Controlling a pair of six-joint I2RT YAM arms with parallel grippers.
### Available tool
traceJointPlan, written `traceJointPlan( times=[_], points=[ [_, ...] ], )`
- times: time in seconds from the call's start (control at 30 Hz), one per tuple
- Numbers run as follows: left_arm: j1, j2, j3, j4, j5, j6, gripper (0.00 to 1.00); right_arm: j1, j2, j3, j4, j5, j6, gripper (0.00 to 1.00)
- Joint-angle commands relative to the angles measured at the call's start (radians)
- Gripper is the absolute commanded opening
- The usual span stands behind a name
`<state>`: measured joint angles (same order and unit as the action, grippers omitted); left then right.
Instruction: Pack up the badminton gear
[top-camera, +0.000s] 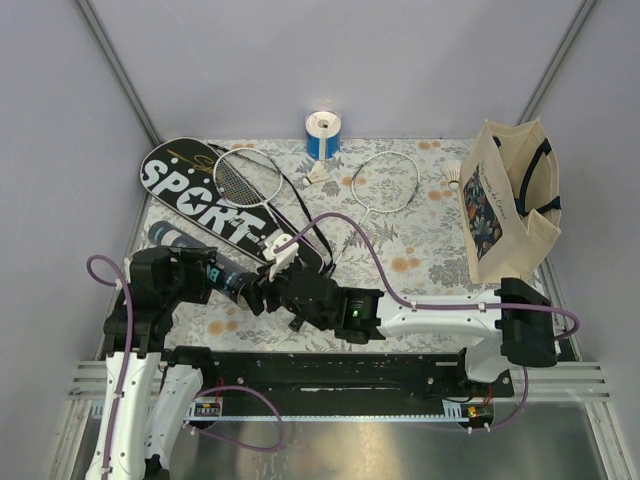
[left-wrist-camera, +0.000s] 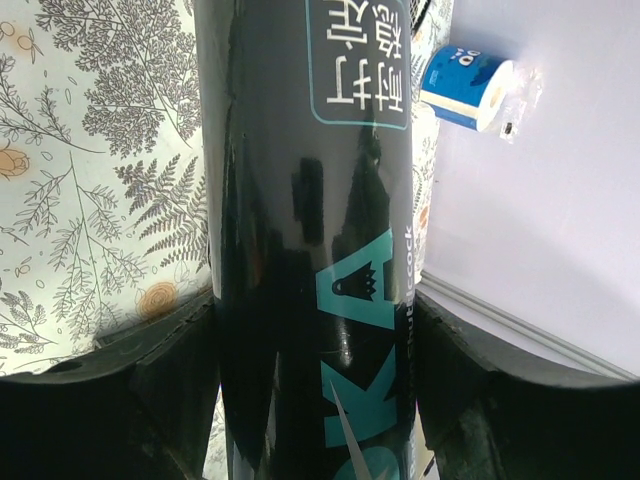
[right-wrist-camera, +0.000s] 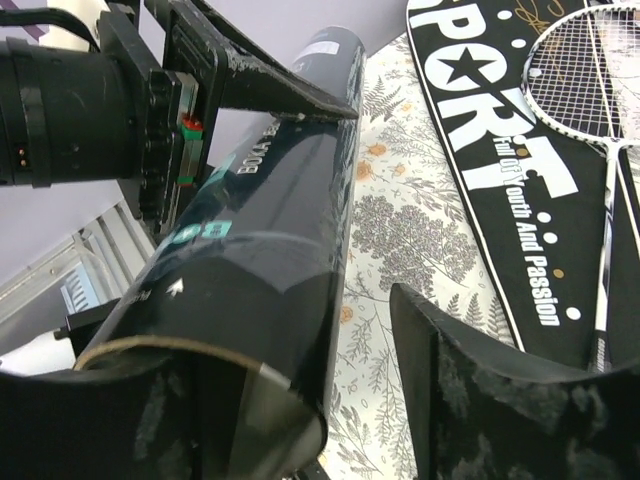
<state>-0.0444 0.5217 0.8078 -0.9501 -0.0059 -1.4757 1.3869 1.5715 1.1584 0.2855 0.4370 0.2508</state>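
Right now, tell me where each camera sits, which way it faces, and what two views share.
Top external: above and behind, looking down at the table; left arm and right arm show.
Left wrist: on the left arm, looking along the black tube clamped in the left gripper.
Right wrist: on the right arm, facing the tube's end just in front of the open right gripper, the SPORT cover beyond.
Shared: both wrist views show the tube.

Glossy black tube (left-wrist-camera: 310, 250), matt floral tablecloth (left-wrist-camera: 100, 200)
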Motion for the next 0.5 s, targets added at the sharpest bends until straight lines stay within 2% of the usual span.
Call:
traceJointPlan(
  times=[0.0,0.1,0.27,0.37,0.47],
  points=[
    [0.0,0.03,0.051,0.045,-0.039,-0.023,0.18,0.003,-0.112,-0.019,-0.053,0.038,-0.007,0.68],
    [0.0,0.057,0.068,0.047,-0.063,-0.011,0.17,0.0,-0.212,-0.09,-0.085,0.0,-0.018,0.74],
    [0.0,0.066,0.082,0.045,-0.127,0.02,0.17,-0.046,-0.363,-0.167,-0.176,-0.034,-0.044,0.75],
    [0.0,0.064,0.087,0.047,-0.157,0.075,0.17,-0.168,-0.406,-0.166,-0.279,-0.015,-0.059,0.74],
    [0.0,0.055,0.088,0.044,-0.177,0.146,0.17,-0.317,-0.413,-0.16,-0.39,0.037,-0.154,0.7]
  ],
)
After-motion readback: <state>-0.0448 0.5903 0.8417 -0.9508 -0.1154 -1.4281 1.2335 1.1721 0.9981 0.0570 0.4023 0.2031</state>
